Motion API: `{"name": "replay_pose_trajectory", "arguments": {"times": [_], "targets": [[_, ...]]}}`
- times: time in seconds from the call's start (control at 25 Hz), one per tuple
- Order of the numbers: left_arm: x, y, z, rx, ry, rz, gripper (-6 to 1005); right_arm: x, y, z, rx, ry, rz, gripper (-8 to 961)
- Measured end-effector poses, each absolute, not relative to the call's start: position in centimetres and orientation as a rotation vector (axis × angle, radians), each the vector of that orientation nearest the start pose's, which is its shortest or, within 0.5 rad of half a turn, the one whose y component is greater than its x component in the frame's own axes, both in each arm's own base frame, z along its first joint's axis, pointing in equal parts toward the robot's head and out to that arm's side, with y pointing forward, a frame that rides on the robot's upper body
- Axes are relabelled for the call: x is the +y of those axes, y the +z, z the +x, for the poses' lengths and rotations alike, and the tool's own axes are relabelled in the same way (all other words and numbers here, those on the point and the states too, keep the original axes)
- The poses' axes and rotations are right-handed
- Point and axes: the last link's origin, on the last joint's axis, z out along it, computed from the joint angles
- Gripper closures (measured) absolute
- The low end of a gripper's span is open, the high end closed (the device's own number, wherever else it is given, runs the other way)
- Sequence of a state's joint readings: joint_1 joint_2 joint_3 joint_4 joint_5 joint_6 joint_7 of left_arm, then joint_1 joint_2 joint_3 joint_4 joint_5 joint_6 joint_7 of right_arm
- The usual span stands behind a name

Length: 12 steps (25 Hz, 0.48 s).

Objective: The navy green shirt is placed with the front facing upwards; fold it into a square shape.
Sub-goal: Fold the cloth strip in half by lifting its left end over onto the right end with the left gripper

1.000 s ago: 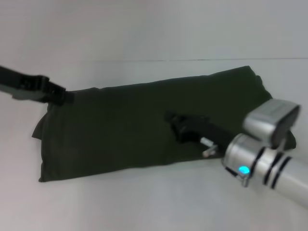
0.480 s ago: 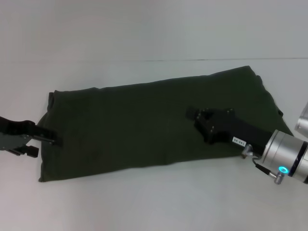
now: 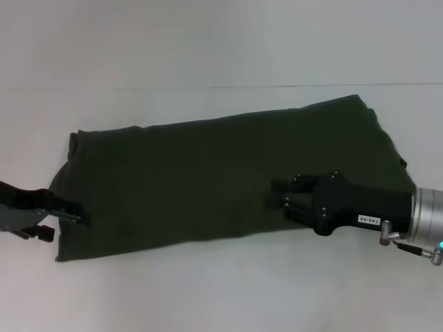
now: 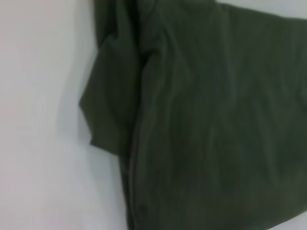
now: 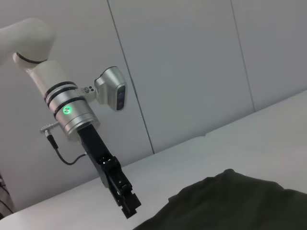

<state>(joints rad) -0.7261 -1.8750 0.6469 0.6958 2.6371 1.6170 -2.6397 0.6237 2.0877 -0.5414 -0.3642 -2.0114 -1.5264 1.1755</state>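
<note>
The navy green shirt lies flat on the white table as a long band running from near left to far right. My left gripper sits low at the band's near left end, at the cloth's edge. The left wrist view shows that end of the shirt with a fold flap sticking out. My right gripper hovers over the right half of the shirt, pointing left, open with nothing between its fingers. The right wrist view shows the left gripper beside the shirt's edge.
The white table extends around the shirt on all sides, with a pale wall behind its far edge. Nothing else stands on it.
The left gripper has dropped from the shirt's far left corner to its near left edge. The right gripper has drawn back to the right and higher over the cloth.
</note>
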Motion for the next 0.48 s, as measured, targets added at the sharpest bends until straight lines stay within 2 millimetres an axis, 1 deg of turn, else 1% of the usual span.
{"name": "replay_pose_trajectory", "arguments": {"times": [0.32, 0.48], "targets": [[35.9, 7.1, -30.5, -2.038, 0.1, -2.079, 108, 32.5, -4.6, 25.0, 0.612, 0.86, -2.722, 530], [35.8, 6.8, -30.8, -2.034, 0.1, -2.065, 109, 32.5, -4.8, 25.0, 0.614, 0.859, -2.727, 363]]}}
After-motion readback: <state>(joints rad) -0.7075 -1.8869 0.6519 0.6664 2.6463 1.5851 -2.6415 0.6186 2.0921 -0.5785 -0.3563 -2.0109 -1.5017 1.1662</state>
